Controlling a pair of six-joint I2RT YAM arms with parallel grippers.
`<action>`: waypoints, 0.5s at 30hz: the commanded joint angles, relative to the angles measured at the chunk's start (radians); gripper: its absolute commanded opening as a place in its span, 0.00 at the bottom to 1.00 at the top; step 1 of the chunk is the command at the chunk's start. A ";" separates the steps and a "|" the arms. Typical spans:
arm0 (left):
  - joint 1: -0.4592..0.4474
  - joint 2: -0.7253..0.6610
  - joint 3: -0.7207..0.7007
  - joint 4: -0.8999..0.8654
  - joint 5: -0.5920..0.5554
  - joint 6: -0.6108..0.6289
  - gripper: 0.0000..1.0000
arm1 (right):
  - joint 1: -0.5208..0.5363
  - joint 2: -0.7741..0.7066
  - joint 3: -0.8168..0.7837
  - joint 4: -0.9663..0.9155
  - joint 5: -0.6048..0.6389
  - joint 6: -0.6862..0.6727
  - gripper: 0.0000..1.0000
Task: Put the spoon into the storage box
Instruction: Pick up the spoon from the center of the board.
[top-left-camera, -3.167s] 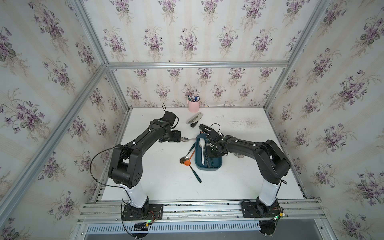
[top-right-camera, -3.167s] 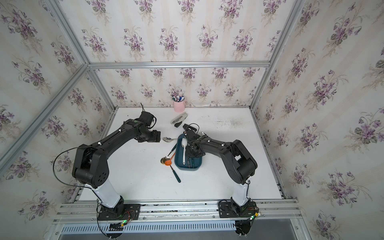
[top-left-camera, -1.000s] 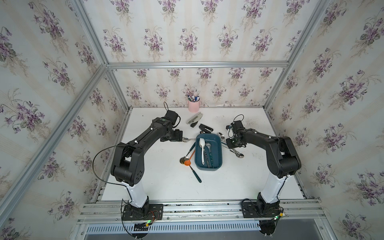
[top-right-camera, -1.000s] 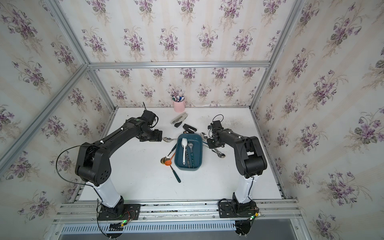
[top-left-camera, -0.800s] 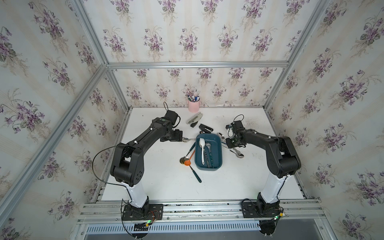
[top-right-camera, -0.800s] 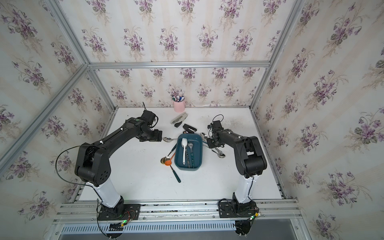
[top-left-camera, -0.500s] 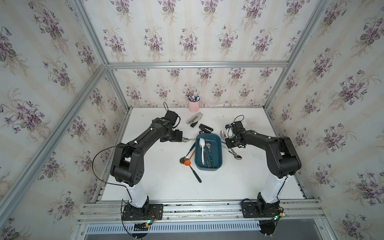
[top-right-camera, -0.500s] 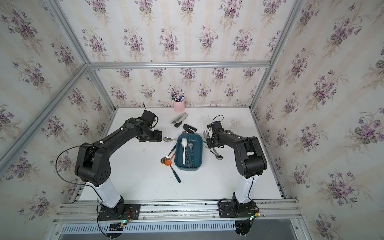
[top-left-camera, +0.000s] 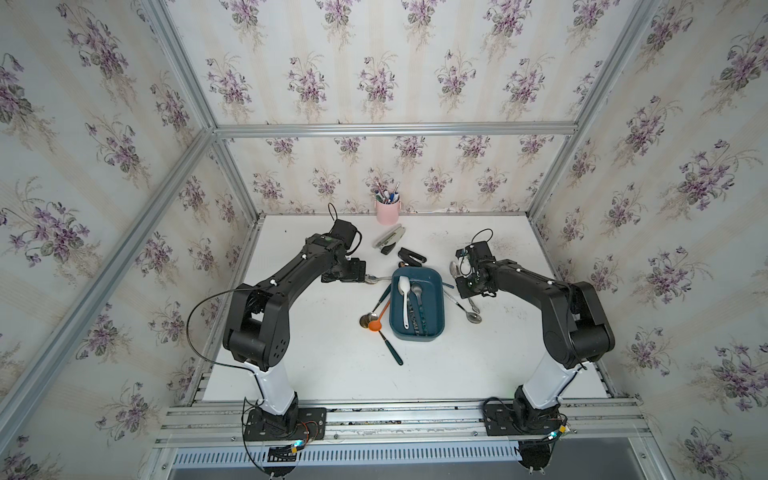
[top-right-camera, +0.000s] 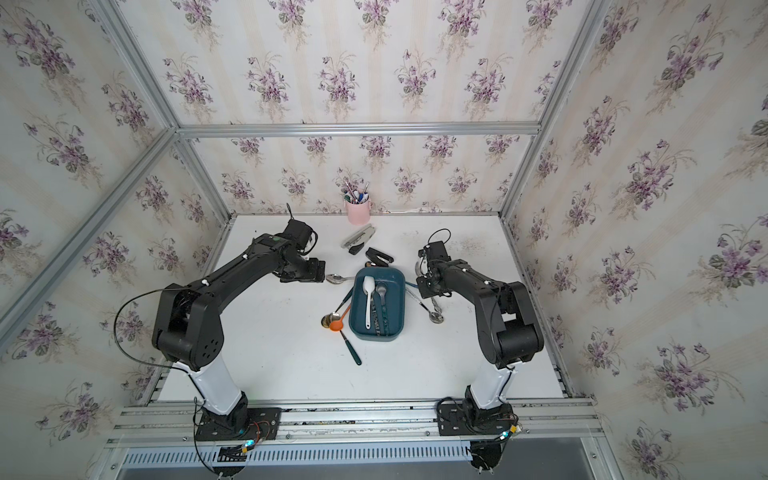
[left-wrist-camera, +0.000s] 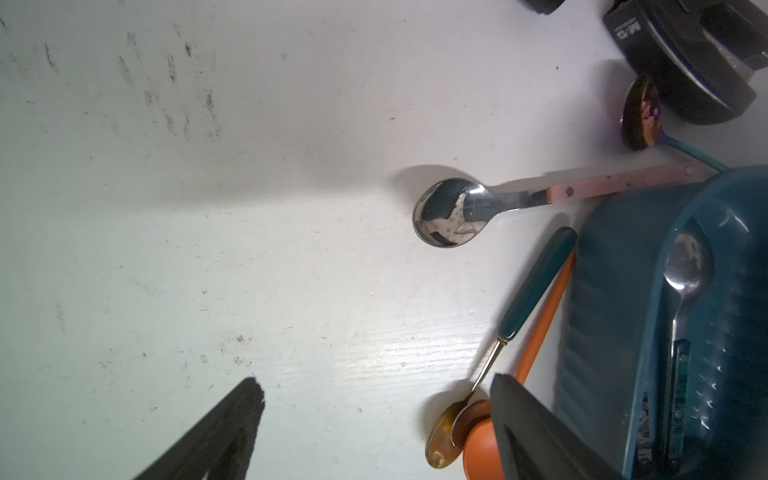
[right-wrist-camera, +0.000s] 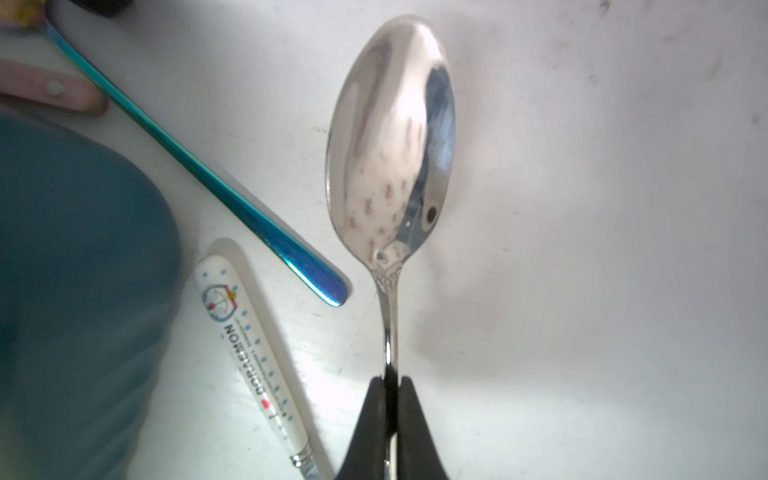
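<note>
Right hand (right-wrist-camera: 390, 386): pressed together on the neck of the silver spoon (right-wrist-camera: 390, 145), with the bowl pointing away from the fingers. The spoon is outside the storage box (top-left-camera: 434, 297), just beside the long side nearer the right arm. The box sits on the bench (top-left-camera: 324, 365) and holds a white spoon (top-left-camera: 404, 291) with other cutlery. Left hand (left-wrist-camera: 376, 380): spread wide, pinching nothing, over bare bench near a pink-handled spoon (left-wrist-camera: 453, 212) — not touching it.
</note>
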 joint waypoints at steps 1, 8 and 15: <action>0.000 0.005 0.011 -0.002 0.003 0.003 0.89 | 0.000 -0.038 0.031 -0.050 0.037 0.007 0.05; 0.000 0.007 0.008 0.001 0.003 0.003 0.89 | 0.046 -0.124 0.114 -0.162 0.024 0.109 0.05; 0.000 0.014 0.014 0.003 0.009 0.005 0.89 | 0.149 -0.177 0.177 -0.236 -0.002 0.256 0.05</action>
